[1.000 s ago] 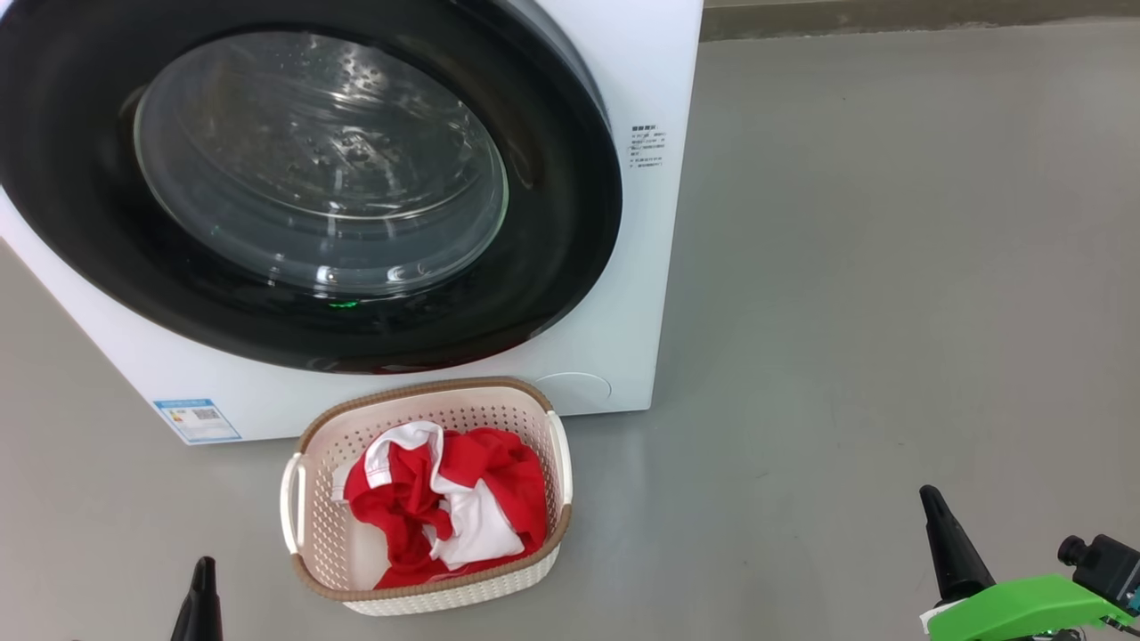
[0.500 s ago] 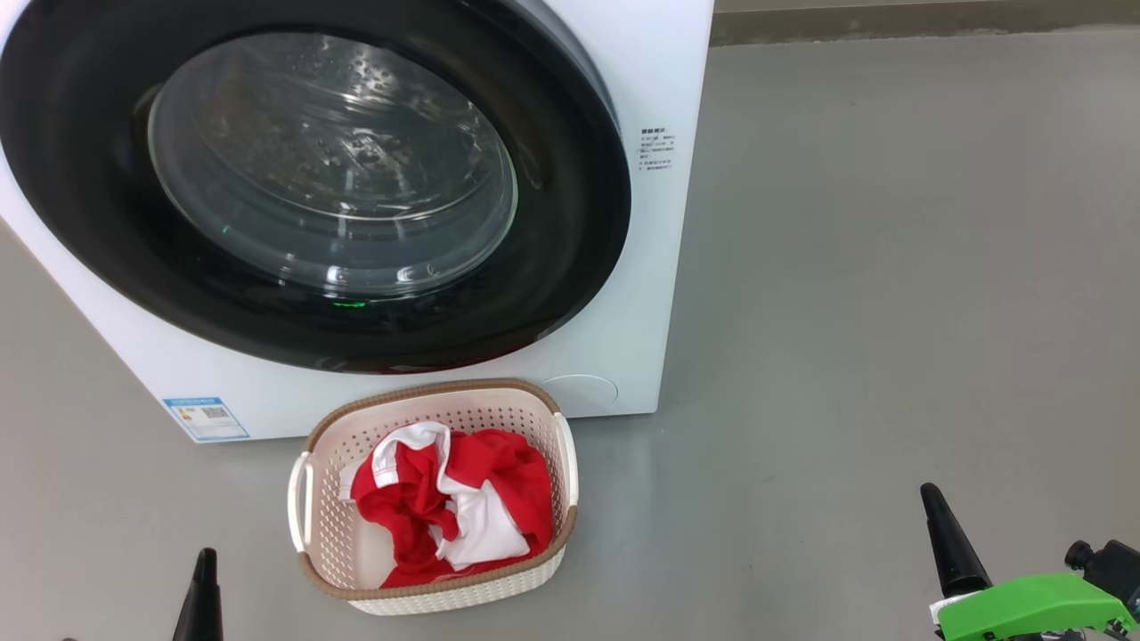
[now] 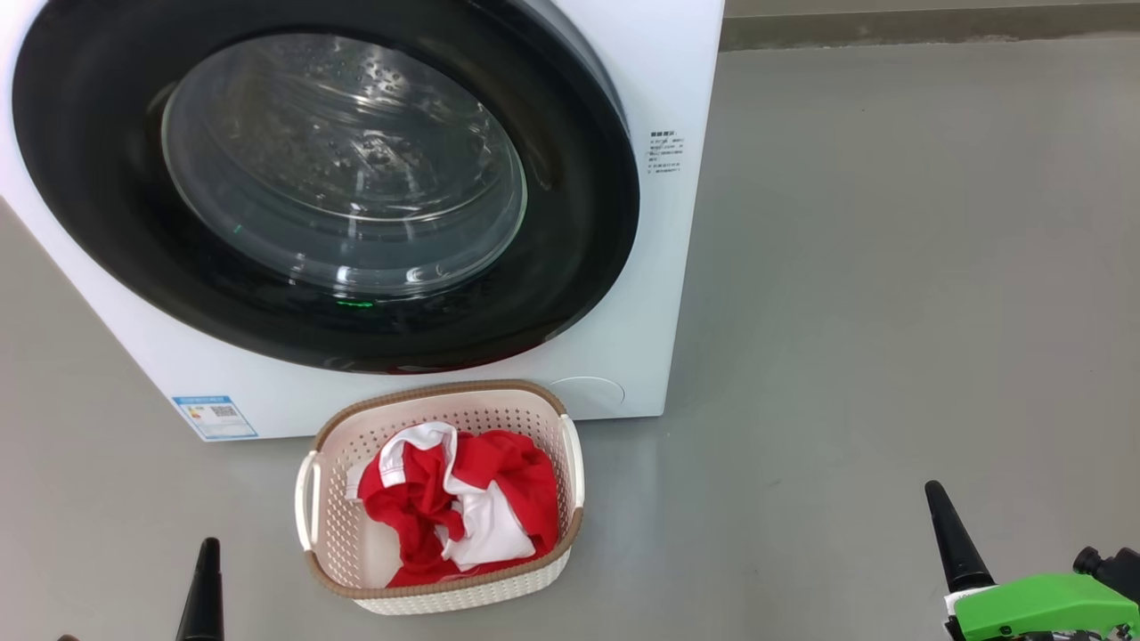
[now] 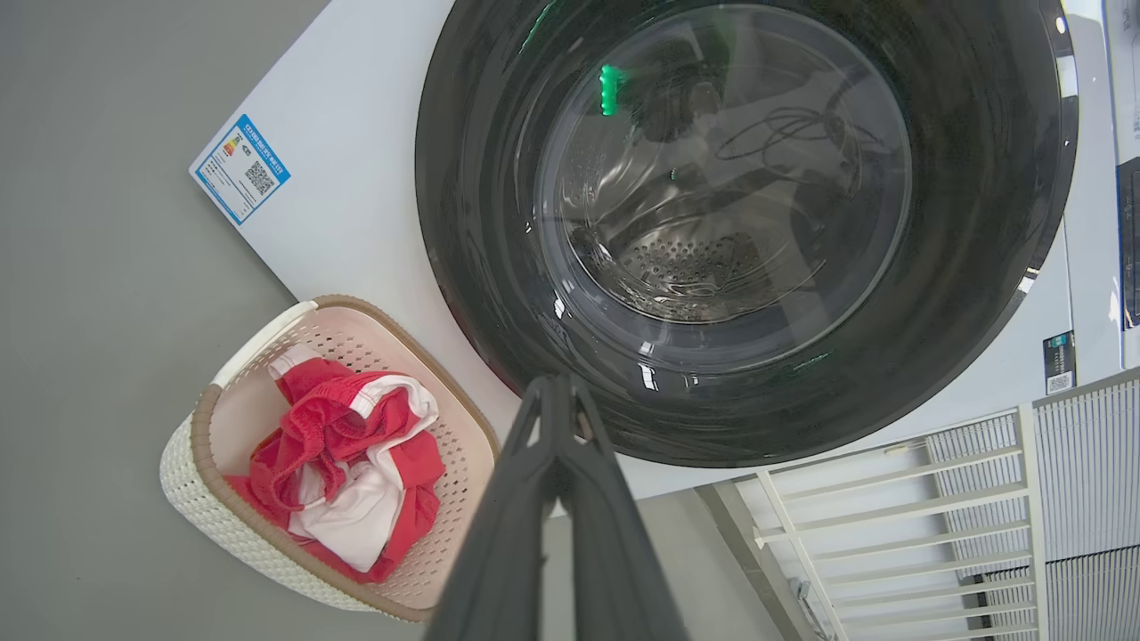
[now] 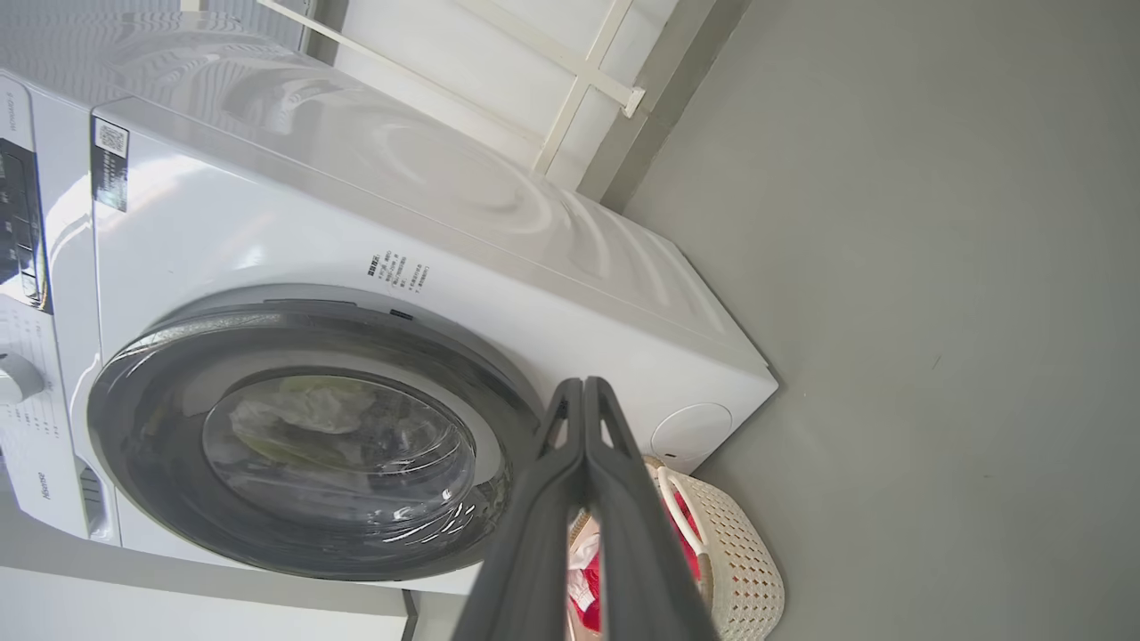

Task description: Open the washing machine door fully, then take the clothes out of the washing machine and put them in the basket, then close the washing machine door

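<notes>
One red garment (image 3: 396, 512) (white panels) crumpled inside cream basket (image 3: 463, 595).

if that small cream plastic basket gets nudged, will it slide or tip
The cream perforated plastic basket probably slides: it sits low and wide on the smooth grey floor. Likely light too, holding a crumpled red and white garment. With so many holes it may flex under a squeeze.

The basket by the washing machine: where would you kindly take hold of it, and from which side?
Probably a white side handle of the basket, from above: it stands off the wall as a thin loop jaws could close around, and the washing machine stands close behind.
</notes>
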Controlling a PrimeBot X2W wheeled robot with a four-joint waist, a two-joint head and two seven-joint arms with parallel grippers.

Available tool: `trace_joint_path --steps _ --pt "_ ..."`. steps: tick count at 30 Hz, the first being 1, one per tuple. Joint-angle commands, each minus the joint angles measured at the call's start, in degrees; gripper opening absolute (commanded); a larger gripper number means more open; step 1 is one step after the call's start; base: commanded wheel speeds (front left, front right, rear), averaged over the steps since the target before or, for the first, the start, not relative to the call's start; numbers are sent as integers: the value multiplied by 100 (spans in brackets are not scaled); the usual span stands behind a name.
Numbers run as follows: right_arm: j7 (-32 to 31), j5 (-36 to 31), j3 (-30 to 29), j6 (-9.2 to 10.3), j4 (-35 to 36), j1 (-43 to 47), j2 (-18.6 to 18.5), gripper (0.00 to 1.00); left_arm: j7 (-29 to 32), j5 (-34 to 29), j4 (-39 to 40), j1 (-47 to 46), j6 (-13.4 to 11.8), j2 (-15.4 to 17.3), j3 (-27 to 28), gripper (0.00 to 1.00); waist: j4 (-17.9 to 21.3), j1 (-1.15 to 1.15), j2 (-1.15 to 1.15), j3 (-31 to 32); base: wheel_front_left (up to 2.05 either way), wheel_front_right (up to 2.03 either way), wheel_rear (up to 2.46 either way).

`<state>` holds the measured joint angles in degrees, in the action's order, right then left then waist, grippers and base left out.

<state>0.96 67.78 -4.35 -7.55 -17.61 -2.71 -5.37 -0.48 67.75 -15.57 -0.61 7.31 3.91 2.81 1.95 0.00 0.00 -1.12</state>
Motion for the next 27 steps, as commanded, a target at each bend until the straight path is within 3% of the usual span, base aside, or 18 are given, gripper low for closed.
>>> trace_joint_path --steps 1,27 --pt "-46 118 58 3 173 -261 -21 0 30 105 132 -238 12 77 164 0 -4 0 0 2 0 0 0" --pt "-489 1607 -113 5 292 -316 145 0 460 1596 146 -443 16 -38 301 0 -126 0 0 61 0 0 0"
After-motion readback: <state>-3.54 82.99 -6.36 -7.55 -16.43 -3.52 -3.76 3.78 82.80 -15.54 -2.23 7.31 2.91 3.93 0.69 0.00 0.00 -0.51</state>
